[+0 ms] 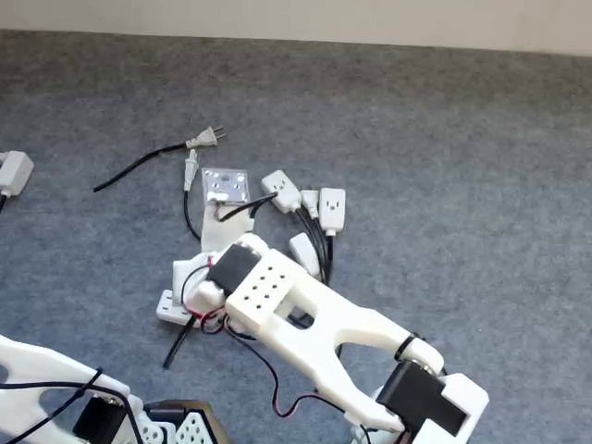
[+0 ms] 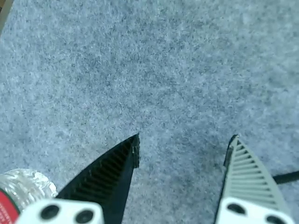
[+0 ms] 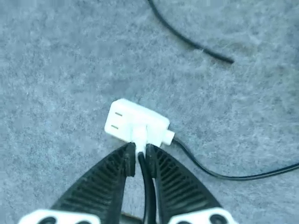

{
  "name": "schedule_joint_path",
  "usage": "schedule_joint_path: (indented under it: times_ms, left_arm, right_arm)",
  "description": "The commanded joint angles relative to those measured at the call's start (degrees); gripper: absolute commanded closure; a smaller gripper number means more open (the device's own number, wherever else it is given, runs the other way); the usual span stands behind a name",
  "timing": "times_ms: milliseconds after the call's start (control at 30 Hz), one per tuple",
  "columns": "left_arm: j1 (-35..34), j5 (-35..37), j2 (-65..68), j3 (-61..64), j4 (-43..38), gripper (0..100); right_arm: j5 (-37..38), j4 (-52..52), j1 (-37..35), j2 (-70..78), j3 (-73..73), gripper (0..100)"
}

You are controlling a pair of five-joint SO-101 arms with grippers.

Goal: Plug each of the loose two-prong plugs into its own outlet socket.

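The right gripper [image 3: 139,154] is a little above the grey carpet [image 3: 56,56] at the near left of the tangle. Its fingers are pinched almost together on a small white plug [image 3: 139,137], with the plug's black cord running back between them. The plug's nose sits against a white outlet block [image 3: 122,119]; I can't tell whether the prongs are in or only touching. The left gripper [image 2: 183,140] hangs over bare carpet with its fingers spread wide and nothing between them, a bottle [image 2: 18,186] just beside it.

Farther off, a loose plug [image 1: 205,140] lies with its prongs pointing right and a second plug [image 1: 191,169] sits just nearer than it. The spare outlet blocks [image 1: 332,207] cluster to the right.

These plugs look light, hard and smooth, so I'd expect one to twist or slip in a pinch taken too far back. The best hold looks to be on the flat sides of the plug body, close behind the prongs, rather than on the cord, which is springy and will tug the plug off line. The block looks light too and will likely skid on the carpet when pushed unless something braces it. The thin prongs could bend if they meet the slots at an angle.
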Motion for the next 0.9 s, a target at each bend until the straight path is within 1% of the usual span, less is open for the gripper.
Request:
schedule_joint_path:
  times_ms: [0,300,400,533,867]
  left_arm:
    - [0.1,-0.4,-1.0,-2.3,-0.2,70]
    - [0.0,-0.4,-1.0,-2.3,-0.2,70]
    - [0.0,-0.4,-1.0,-2.3,-0.2,70]
    - [0.0,-0.4,-1.0,-2.2,-0.2,70]
    - [0.1,-0.4,-1.0,-2.0,-0.2,70]
  right_arm:
    - [-0.6,1.6,-3.8,-0.4,-1.5,99.5]
    - [-0.4,1.7,-3.8,-0.4,-1.5,99.5]
    - [-0.4,1.8,-2.7,-0.4,-1.5,99.5]
    - [-0.4,4.7,-1.5,-0.4,-1.8,99.5]
    - [-0.5,4.4,-1.4,-0.2,-1.9,99.5]
